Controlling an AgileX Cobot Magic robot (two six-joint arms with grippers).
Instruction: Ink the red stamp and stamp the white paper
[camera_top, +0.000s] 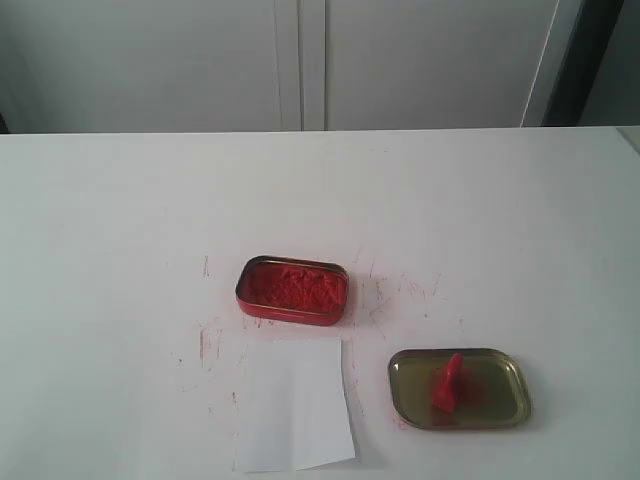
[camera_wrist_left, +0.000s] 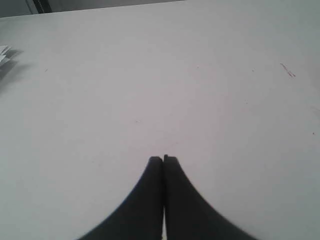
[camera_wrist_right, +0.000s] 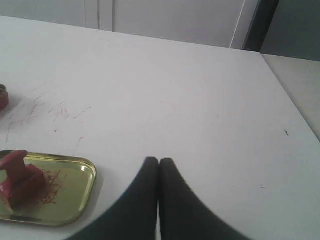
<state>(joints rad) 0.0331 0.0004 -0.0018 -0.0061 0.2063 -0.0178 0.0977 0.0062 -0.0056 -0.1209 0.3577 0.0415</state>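
Nothing started yet: we have still to pick up, ink and press.
In the exterior view, the red stamp (camera_top: 448, 382) rests in the gold lid (camera_top: 508, 372), right of the white paper (camera_top: 295, 403), which shows no imprint we can see; the open ink tin (camera_top: 292, 290) sits just behind the paper. In the left wrist view, our left gripper (camera_wrist_left: 163, 158) is clenched empty over bare table. In the right wrist view, our right gripper (camera_wrist_right: 159, 161) is clenched empty near the lid.

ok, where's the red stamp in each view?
Exterior: red stamp in the gold lid, right of the white paper.
Left wrist: not in it; just tabletop and the shut left gripper.
Right wrist: red stamp in the same lid, off to one side of the right gripper.
Shared landmark: the gold lid, in exterior and right wrist.
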